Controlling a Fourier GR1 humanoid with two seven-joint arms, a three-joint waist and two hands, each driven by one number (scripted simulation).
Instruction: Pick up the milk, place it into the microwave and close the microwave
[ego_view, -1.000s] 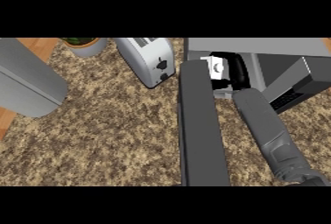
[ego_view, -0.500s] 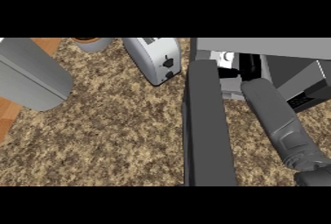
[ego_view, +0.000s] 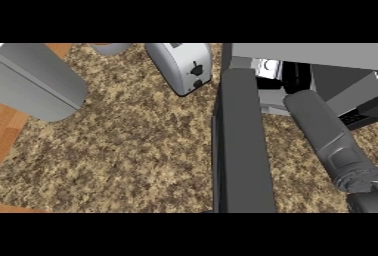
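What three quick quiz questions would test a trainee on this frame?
1. True or false: the microwave door is shut.
2. Which thing stands on the counter left of the microwave? A. toaster B. kettle C. plate
3. Short answer: where is the milk?

Key: 1 false, the door stands open. 2 A. 3 inside the microwave, beside the right hand.
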